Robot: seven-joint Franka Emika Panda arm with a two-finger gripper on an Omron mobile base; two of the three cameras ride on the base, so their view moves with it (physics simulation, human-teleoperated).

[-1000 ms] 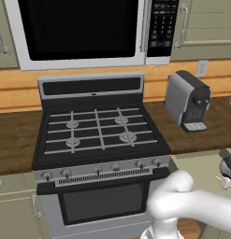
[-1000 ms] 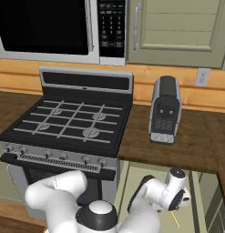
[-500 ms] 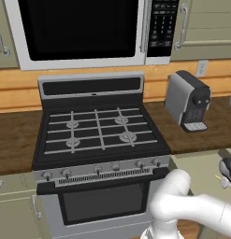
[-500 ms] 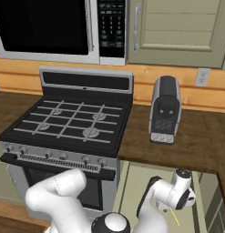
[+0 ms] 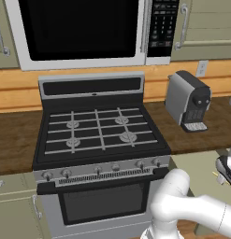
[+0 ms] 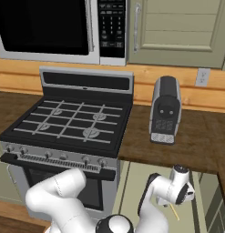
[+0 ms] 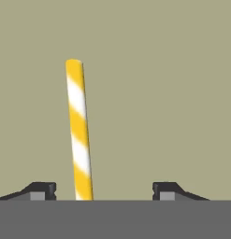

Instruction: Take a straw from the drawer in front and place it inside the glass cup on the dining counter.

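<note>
Pincer (image 7: 104, 191) fingers are standing apart around the straw (image 7: 79, 130) in the drawer (image 7: 182, 93), not gripping it. Picking up is happening; next, I think, it is needing to squeeze shut, then lift.

Even, flat rendered light throughout, soft and slightly blurred, with no hard shadows or glare.

The white arm folds low and forward, elbow bent, wrist tipped downward at the far right. Its pincer (image 7: 104, 189) points straight down, both dark fingertips (image 7: 39, 189) set well apart.
</note>
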